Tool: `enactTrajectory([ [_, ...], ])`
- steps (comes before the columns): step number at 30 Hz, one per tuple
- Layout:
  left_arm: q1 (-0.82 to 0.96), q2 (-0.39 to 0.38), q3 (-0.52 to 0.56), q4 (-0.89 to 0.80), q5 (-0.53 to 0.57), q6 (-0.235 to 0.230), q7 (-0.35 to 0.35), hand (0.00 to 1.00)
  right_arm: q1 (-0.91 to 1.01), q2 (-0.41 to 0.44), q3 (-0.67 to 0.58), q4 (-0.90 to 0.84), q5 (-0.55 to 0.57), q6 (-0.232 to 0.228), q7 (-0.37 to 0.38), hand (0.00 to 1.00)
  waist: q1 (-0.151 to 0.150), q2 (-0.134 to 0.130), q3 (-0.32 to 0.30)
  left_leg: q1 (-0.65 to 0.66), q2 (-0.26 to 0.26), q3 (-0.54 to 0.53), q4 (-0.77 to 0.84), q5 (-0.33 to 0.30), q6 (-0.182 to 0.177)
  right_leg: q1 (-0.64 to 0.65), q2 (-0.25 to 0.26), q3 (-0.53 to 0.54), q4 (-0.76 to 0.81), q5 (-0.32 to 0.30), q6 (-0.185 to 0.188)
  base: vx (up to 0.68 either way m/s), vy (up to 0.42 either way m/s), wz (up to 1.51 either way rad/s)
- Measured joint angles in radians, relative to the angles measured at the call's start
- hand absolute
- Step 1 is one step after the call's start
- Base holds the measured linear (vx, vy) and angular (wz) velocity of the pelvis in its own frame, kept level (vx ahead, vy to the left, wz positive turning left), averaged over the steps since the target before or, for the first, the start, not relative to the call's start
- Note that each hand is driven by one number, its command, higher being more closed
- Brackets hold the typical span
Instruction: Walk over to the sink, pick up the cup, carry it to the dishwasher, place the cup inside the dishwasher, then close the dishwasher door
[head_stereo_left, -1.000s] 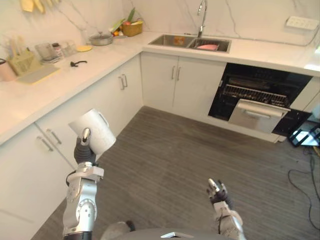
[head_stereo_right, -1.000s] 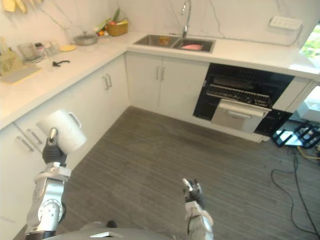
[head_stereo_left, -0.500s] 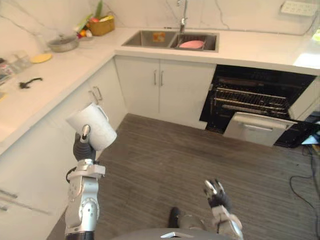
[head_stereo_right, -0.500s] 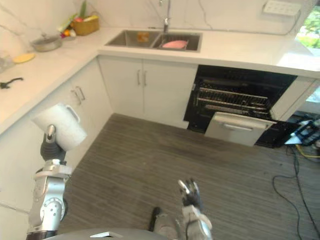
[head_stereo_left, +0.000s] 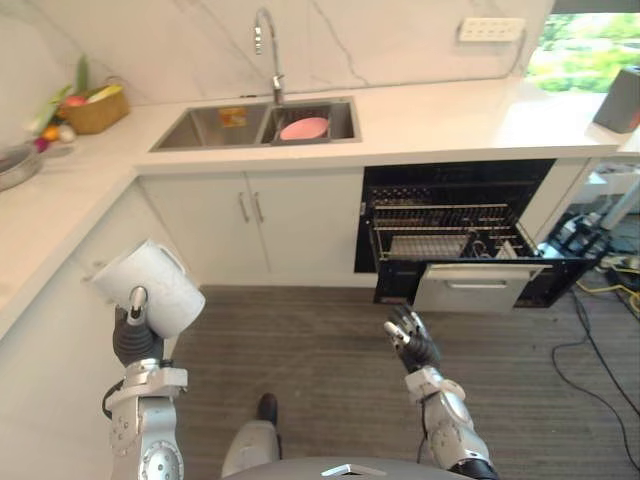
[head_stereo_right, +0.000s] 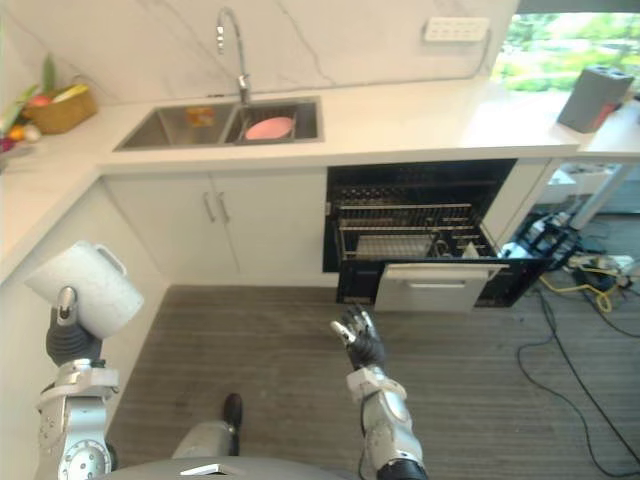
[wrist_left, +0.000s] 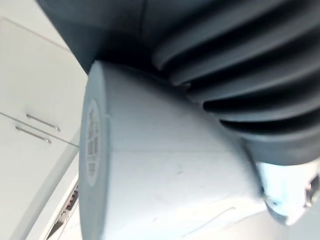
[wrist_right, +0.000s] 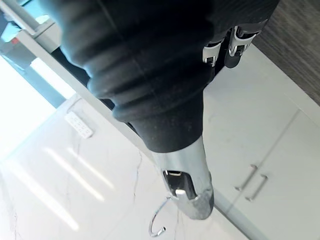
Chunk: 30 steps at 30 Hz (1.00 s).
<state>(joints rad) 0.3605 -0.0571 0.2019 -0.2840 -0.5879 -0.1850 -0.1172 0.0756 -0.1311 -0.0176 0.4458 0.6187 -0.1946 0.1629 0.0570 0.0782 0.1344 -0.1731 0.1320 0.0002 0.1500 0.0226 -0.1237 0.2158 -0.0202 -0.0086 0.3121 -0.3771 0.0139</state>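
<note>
Left wrist view shows the white cup (wrist_left: 165, 170) pressed close against the dark ribbed cover of the left hand (head_stereo_left: 135, 335), which grasps it from below with one silver digit laid up its wall. The cup is carried tilted in the air, handle uppermost, just beside the white corner cabinets (head_stereo_left: 60, 300) on the robot's left and well apart from the dishwasher (head_stereo_left: 455, 215). The right hand (head_stereo_left: 410, 338) is raised over the grey plank floor (head_stereo_left: 320, 350), fingers relaxed and slightly bent, holding nothing. Ahead and to the right, the dishwasher stands open: its silver door (head_stereo_left: 470, 290) is dropped forward and a wire rack (head_stereo_left: 440, 225) shows behind it. The double sink (head_stereo_left: 215, 125) sits in the white counter (head_stereo_left: 430, 110) to the left of the dishwasher, with a pink item (head_stereo_left: 303, 128) in its right basin and a curved faucet (head_stereo_left: 265, 40) behind. A basket (head_stereo_left: 95, 108) of produce stands at the far left of the counter.
</note>
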Motion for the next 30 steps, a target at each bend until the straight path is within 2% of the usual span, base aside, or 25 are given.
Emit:
enactTrajectory([
  [1,-0.015,0.005,0.000,0.008,0.000,-0.008,-0.001,1.00,0.001,0.001,0.001,-0.001,-0.009,-0.005,-0.007,0.00,-0.004,-0.017,-0.002,-0.003,-0.022,0.014,0.035,0.041,0.021,0.000,-0.036,-0.003,0.027,-0.034,0.017,0.52,0.441,-0.60],
  [2,-0.046,0.018,-0.010,0.037,0.004,-0.025,0.002,1.00,0.018,0.006,-0.013,-0.004,-0.028,-0.005,-0.027,0.00,-0.005,-0.060,-0.024,0.000,-0.083,0.052,0.098,0.042,0.047,0.017,-0.118,-0.022,0.083,-0.076,0.063,0.59,0.387,-0.37],
  [3,-0.100,0.038,-0.014,0.073,0.005,-0.041,0.004,1.00,0.047,0.027,-0.031,-0.048,-0.035,-0.001,-0.042,0.00,-0.019,-0.114,-0.025,-0.001,-0.142,0.077,0.161,-0.017,0.099,-0.032,-0.207,-0.078,0.270,-0.067,0.071,0.60,0.340,-0.26],
  [4,-0.129,0.045,-0.023,0.087,0.006,-0.041,0.005,1.00,0.064,0.037,-0.044,-0.082,-0.037,-0.001,-0.042,0.00,-0.024,-0.128,-0.019,0.006,-0.158,0.092,0.187,-0.036,0.115,-0.063,-0.252,-0.101,0.359,-0.039,0.074,0.59,0.272,-0.13],
  [5,-0.156,0.053,-0.037,0.091,0.010,-0.042,0.008,1.00,0.075,0.048,-0.051,-0.119,-0.038,-0.001,-0.042,0.00,-0.030,-0.141,-0.010,0.033,-0.169,0.117,0.208,-0.067,0.131,-0.100,-0.297,-0.122,0.464,0.018,0.075,0.52,0.245,-0.54],
  [6,-0.176,0.059,-0.068,0.089,0.051,-0.043,0.028,1.00,0.081,0.062,-0.051,-0.171,-0.054,-0.001,-0.036,0.00,-0.041,-0.139,-0.003,0.112,-0.172,0.153,0.188,-0.106,0.155,-0.132,-0.339,-0.159,0.582,0.091,0.051,0.49,0.236,-0.60],
  [7,-0.179,0.060,-0.075,0.089,0.056,-0.044,0.031,1.00,0.083,0.065,-0.051,-0.183,-0.059,-0.001,-0.035,0.00,-0.046,-0.136,-0.001,0.129,-0.170,0.155,0.176,-0.111,0.158,-0.137,-0.340,-0.166,0.600,0.088,0.048,0.42,0.178,-0.71],
  [8,-0.195,0.073,-0.102,0.087,0.083,-0.062,0.048,1.00,0.095,0.076,-0.052,-0.239,-0.068,-0.005,-0.028,0.00,-0.061,-0.115,0.008,0.194,-0.149,0.170,0.133,-0.123,0.158,-0.165,-0.311,-0.175,0.637,0.068,0.035,0.34,0.143,-0.57],
  [9,-0.209,0.077,-0.122,0.079,0.105,-0.088,0.069,1.00,0.111,0.090,-0.052,-0.302,-0.067,-0.008,-0.007,0.00,-0.072,-0.095,0.015,0.243,-0.118,0.194,0.093,-0.130,0.151,-0.205,-0.256,-0.188,0.618,0.046,0.039,0.30,0.113,-0.68],
  [10,-0.216,0.078,-0.126,0.073,0.117,-0.102,0.077,1.00,0.119,0.095,-0.052,-0.330,-0.066,-0.009,0.006,0.00,-0.075,-0.089,0.016,0.259,-0.103,0.207,0.075,-0.134,0.149,-0.229,-0.227,-0.197,0.586,0.036,0.042,0.24,0.059,-0.78],
  [11,-0.231,0.083,-0.127,0.054,0.136,-0.132,0.100,1.00,0.127,0.105,-0.055,-0.378,-0.062,-0.010,0.029,0.00,-0.080,-0.076,0.017,0.276,-0.079,0.239,0.046,-0.147,0.146,-0.284,-0.176,-0.225,0.483,0.028,0.047,0.18,0.019,-0.92],
  [12,-0.254,0.097,-0.123,0.041,0.162,-0.162,0.132,1.00,0.125,0.110,-0.066,-0.414,-0.055,-0.011,0.058,0.00,-0.079,-0.086,0.012,0.282,-0.065,0.275,0.026,-0.159,0.137,-0.341,-0.140,-0.263,0.350,0.037,0.036,0.22,-0.008,-0.96],
  [13,-0.264,0.105,-0.120,0.036,0.168,-0.173,0.150,1.00,0.125,0.110,-0.070,-0.431,-0.054,-0.011,0.073,0.00,-0.078,-0.094,0.007,0.283,-0.063,0.290,0.018,-0.164,0.132,-0.370,-0.129,-0.283,0.283,0.053,0.027,0.22,-0.036,-0.95],
  [14,-0.280,0.117,-0.108,0.032,0.192,-0.184,0.182,1.00,0.119,0.109,-0.078,-0.458,-0.053,-0.014,0.099,0.00,-0.078,-0.104,0.007,0.298,-0.064,0.318,0.004,-0.176,0.120,-0.410,-0.114,-0.319,0.156,0.119,0.007,0.24,-0.045,-0.63],
  [15,-0.278,0.115,-0.101,0.031,0.201,-0.185,0.204,1.00,0.121,0.105,-0.087,-0.473,-0.044,-0.017,0.119,0.00,-0.093,-0.103,0.008,0.320,-0.068,0.322,0.008,-0.199,0.104,-0.406,-0.112,-0.351,0.089,0.252,-0.050,0.32,-0.055,-0.46],
  [16,-0.276,0.108,-0.103,0.031,0.202,-0.185,0.208,1.00,0.118,0.101,-0.088,-0.473,-0.035,-0.017,0.122,0.00,-0.098,-0.103,0.005,0.332,-0.065,0.315,0.017,-0.213,0.094,-0.388,-0.104,-0.363,0.085,0.266,-0.084,0.37,-0.044,-0.31],
  [17,-0.269,0.092,-0.110,0.023,0.206,-0.186,0.219,1.00,0.112,0.083,-0.087,-0.479,-0.035,-0.014,0.127,0.00,-0.092,-0.069,0.006,0.334,-0.048,0.281,0.041,-0.226,0.088,-0.378,-0.086,-0.359,0.092,0.252,-0.091,0.44,-0.076,-0.33],
  [19,-0.275,0.081,-0.123,0.021,0.228,-0.191,0.224,1.00,0.105,0.080,-0.084,-0.516,-0.035,-0.005,0.139,0.00,-0.095,-0.044,0.009,0.332,-0.042,0.243,0.041,-0.227,0.082,-0.391,-0.085,-0.362,0.126,0.217,-0.093,0.31,-0.073,-0.15],
  [21,-0.285,0.076,-0.156,0.023,0.241,-0.191,0.230,1.00,0.097,0.086,-0.084,-0.527,-0.033,0.005,0.138,0.00,-0.104,-0.041,0.007,0.317,-0.033,0.245,0.099,-0.227,0.080,-0.366,-0.086,-0.376,0.115,0.185,-0.086,0.21,-0.060,0.23],
  [23,-0.288,0.075,-0.205,0.025,0.271,-0.192,0.252,1.00,0.101,0.084,-0.081,-0.554,-0.025,0.018,0.144,0.00,-0.109,-0.040,0.011,0.220,0.018,0.247,0.405,-0.223,0.075,-0.277,-0.076,-0.395,0.067,0.165,-0.076,0.17,-0.065,0.28],
  [24,-0.288,0.074,-0.211,0.025,0.281,-0.193,0.257,1.00,0.099,0.083,-0.082,-0.559,-0.027,0.018,0.151,0.00,-0.108,-0.033,0.013,0.182,0.045,0.247,0.515,-0.208,0.067,-0.251,-0.064,-0.393,0.054,0.159,-0.076,0.17,-0.029,0.00],
  [25,-0.283,0.074,-0.221,0.027,0.287,-0.192,0.263,1.00,0.101,0.080,-0.083,-0.569,-0.031,0.022,0.164,0.00,-0.101,-0.018,0.017,0.104,0.106,0.244,0.714,-0.197,0.066,-0.201,-0.033,-0.387,0.022,0.153,-0.077,0.25,0.017,-0.27],
  [26,-0.271,0.075,-0.221,0.031,0.287,-0.192,0.265,1.00,0.102,0.080,-0.087,-0.569,-0.032,0.023,0.166,0.00,-0.091,-0.007,0.011,0.066,0.133,0.251,0.799,-0.219,0.070,-0.159,-0.023,-0.377,-0.010,0.150,-0.081,0.26,0.030,-0.34],
  [28,-0.248,0.075,-0.219,0.034,0.287,-0.196,0.264,1.00,0.102,0.080,-0.092,-0.569,-0.024,0.023,0.177,0.00,-0.084,-0.009,0.007,0.050,0.131,0.272,0.716,-0.247,0.074,-0.110,-0.026,-0.342,-0.062,0.162,-0.066,0.24,0.053,-0.57],
  [30,-0.232,0.071,-0.222,0.042,0.298,-0.207,0.268,1.00,0.102,0.080,-0.089,-0.569,-0.017,0.025,0.206,0.00,-0.068,-0.014,0.005,0.052,0.091,0.247,0.434,-0.240,0.063,-0.092,-0.052,-0.276,-0.097,0.179,-0.045,0.26,0.130,-0.81],
])
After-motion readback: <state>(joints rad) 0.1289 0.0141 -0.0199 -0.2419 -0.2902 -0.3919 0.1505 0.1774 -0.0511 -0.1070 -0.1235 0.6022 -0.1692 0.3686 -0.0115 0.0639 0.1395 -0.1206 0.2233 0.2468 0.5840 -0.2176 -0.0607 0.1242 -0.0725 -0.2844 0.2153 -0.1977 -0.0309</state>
